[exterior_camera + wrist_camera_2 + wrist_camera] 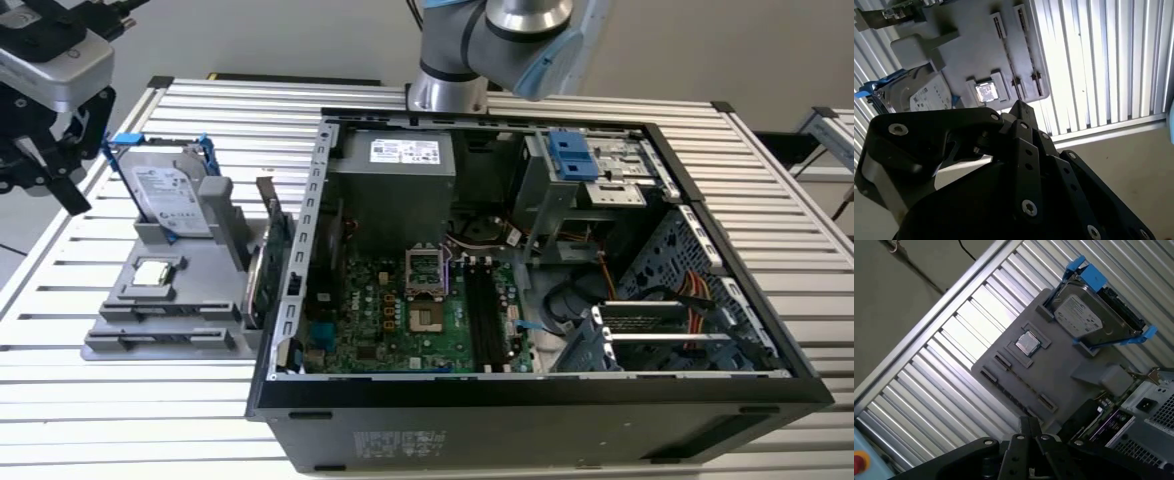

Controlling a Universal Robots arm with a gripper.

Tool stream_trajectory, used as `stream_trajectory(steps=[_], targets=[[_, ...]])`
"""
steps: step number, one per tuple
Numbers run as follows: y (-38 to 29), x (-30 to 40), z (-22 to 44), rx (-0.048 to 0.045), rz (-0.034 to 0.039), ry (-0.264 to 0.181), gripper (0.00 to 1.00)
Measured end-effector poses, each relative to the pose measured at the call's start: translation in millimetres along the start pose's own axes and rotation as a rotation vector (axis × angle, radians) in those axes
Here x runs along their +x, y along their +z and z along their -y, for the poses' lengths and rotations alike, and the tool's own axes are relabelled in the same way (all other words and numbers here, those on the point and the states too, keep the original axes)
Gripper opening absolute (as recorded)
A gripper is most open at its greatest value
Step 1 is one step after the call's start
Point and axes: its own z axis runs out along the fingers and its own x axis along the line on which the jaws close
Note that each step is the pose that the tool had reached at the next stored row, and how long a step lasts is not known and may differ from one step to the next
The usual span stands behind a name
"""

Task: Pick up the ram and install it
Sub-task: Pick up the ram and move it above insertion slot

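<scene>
The ram is on the parts holder. My black gripper [47,175] hangs above the table at the exterior view's far left, beyond the grey parts holder [187,300]. Seen in both wrist views, the gripper [1021,106] [1029,421] has its fingertips together with nothing between them. Two long narrow grooves [1021,385] [1011,57] on the holder each hold a ram stick. The open computer case [534,400] lies at the table's middle, its motherboard [400,320] carrying long black memory slots [483,320].
On the holder stand a silver hard drive with blue clips [171,195] [1089,315] and a small square chip [156,270] [1027,342]. A green expansion card [274,270] stands on edge between holder and case. The arm's base [447,90] rises behind the case.
</scene>
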Motion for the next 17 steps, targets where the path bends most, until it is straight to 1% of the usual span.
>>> stream_trajectory(steps=[17], targets=[[0.0, 0.0, 0.0, -0.0035, -0.0037, -0.111, 0.00]])
